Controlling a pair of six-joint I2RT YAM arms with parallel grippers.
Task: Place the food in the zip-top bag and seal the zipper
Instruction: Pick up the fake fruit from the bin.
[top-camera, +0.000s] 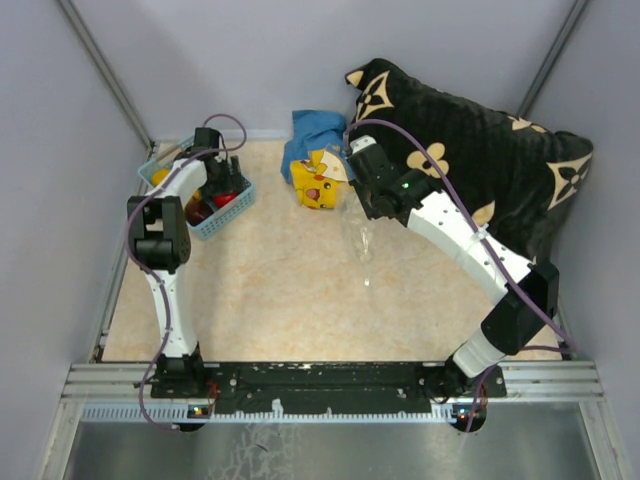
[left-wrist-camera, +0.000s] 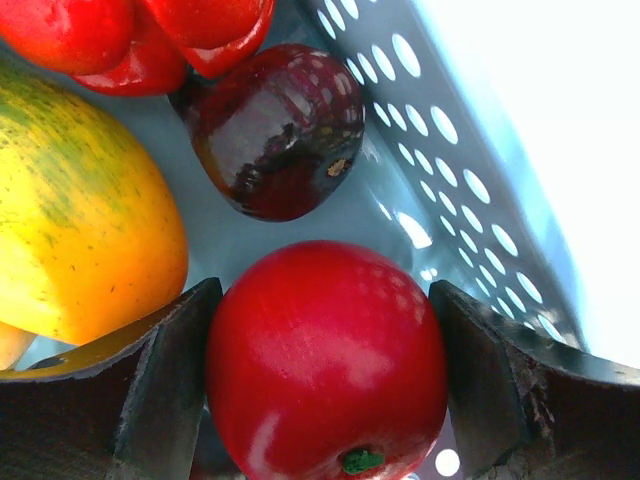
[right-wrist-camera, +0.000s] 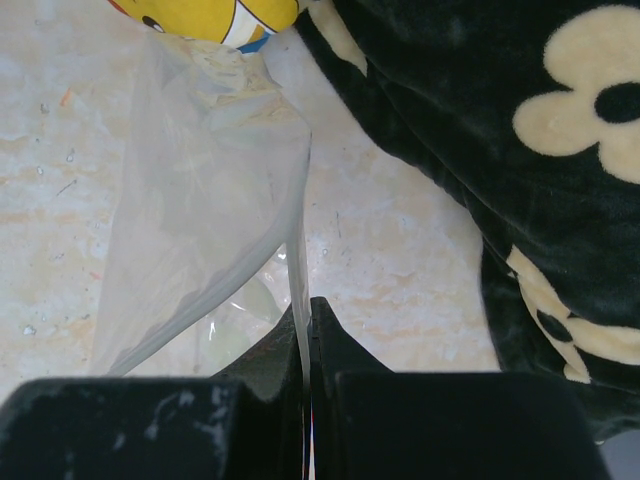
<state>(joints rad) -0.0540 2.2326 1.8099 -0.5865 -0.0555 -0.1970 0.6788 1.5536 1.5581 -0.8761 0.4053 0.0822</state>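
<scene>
My left gripper is down in the light blue basket. In the left wrist view its fingers press both sides of a red toy fruit with a green stem. A dark purple fruit, a yellow-green fruit and more red fruits lie beside it. My right gripper is shut on the zip-top bag, pinching its whitish zipper edge. The bag hangs open below the gripper, on the table.
A yellow cartoon plush on a blue cloth lies just left of the right gripper. A large black patterned cushion fills the back right. The basket's perforated wall is close on the left gripper's right.
</scene>
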